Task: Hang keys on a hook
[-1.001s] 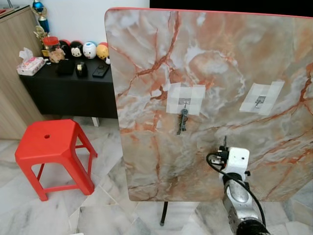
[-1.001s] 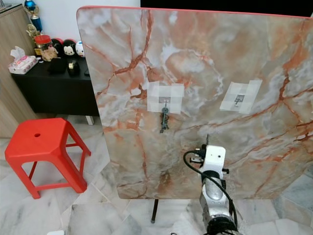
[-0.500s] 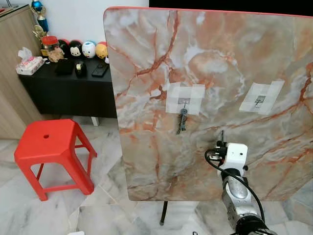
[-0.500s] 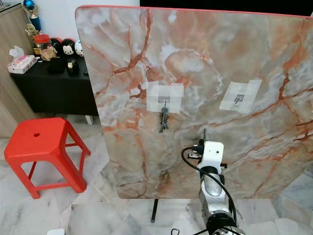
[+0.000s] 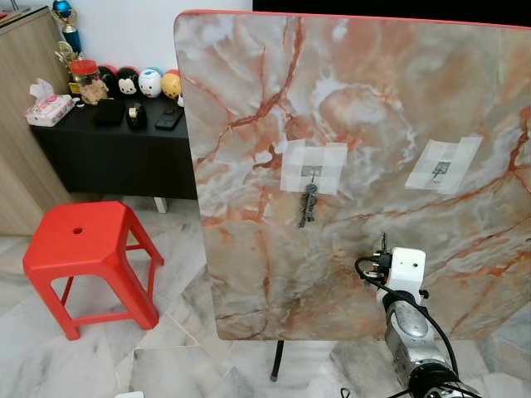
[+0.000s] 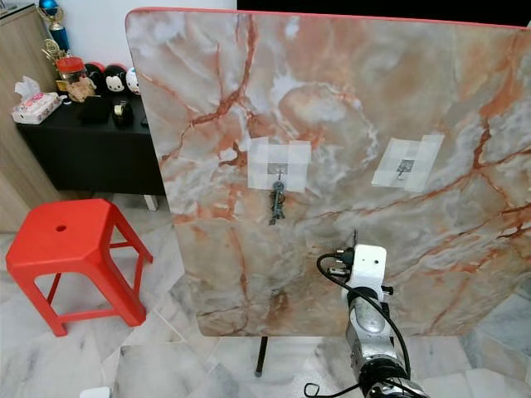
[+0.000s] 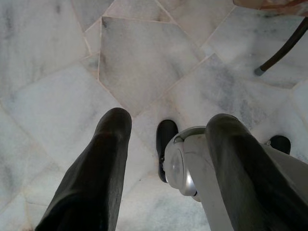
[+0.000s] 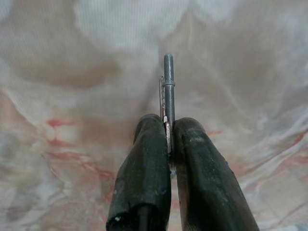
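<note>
Pinching a key by its base, ready for the empty hook.
Right claw point(image 8: 168, 144) is closed tight on the key point(image 8: 168, 89), shaft pointing at the marble board point(image 5: 357, 108); up and right of it sits the bare hook point(image 5: 440, 171), up-left another bunch point(image 5: 309, 203) already hangs. Left claw point(image 7: 163, 144) hangs spread, holding nothing.

You see the upright orange-veined marble board point(image 5: 365, 108) carrying two white taped hook patches point(image 5: 314, 167), dark keys point(image 5: 309, 205) hanging from the left one.
</note>
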Tool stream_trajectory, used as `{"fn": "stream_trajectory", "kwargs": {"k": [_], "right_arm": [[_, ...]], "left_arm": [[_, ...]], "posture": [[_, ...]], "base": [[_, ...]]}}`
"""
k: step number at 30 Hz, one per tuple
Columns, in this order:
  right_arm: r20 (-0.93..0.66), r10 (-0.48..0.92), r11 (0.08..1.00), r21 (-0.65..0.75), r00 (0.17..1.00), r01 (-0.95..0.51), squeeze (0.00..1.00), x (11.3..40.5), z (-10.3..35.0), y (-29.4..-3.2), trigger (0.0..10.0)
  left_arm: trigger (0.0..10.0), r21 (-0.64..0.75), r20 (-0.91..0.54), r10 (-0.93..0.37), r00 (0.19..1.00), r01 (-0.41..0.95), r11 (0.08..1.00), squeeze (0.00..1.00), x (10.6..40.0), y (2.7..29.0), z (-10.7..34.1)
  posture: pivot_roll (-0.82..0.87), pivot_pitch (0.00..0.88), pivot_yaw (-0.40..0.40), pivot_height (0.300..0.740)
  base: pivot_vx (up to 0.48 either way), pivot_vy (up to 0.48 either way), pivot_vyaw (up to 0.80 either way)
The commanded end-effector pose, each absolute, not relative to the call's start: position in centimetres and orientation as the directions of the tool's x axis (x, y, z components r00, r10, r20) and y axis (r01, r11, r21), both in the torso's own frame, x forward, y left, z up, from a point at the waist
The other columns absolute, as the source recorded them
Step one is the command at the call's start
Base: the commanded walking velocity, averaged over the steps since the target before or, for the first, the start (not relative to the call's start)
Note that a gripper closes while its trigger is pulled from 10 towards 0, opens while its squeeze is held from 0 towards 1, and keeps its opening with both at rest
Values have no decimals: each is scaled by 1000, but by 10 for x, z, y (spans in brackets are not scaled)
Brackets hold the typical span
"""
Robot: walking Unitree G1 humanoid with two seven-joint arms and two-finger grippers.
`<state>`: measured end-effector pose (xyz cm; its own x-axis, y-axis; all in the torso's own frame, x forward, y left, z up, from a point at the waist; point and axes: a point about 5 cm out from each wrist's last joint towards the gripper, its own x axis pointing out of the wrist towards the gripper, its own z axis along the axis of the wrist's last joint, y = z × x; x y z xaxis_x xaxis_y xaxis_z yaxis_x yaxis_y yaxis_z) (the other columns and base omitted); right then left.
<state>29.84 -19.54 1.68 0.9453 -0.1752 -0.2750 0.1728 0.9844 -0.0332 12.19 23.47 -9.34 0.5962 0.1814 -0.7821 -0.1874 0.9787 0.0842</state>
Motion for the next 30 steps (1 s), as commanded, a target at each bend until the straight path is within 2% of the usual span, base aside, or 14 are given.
{"fn": "stream_trajectory", "kwargs": {"k": [1,12,22,30], "right_arm": [[-259,-180,983,-26,949,179,0,305,23,-197,10000],[-44,-123,992,16,991,124,0,319,55,-184,10000],[-24,-84,996,22,996,85,0,326,62,-180,10000],[-110,-59,997,41,992,64,0,327,54,-178,10000]], "left_arm": [[10000,84,-792,175,585,-179,980,0,119,231,-95],[10000,90,-786,178,593,-176,980,0,121,232,-94],[10000,88,-785,177,593,-176,980,0,120,231,-95],[10000,90,-790,179,587,-178,980,0,118,233,-95]], "posture": [[23,0,-68,740],[20,0,-63,740],[21,0,-66,740],[25,0,-65,740]], "base": [[0,0,0],[0,0,0],[0,0,0],[0,0,0]]}}
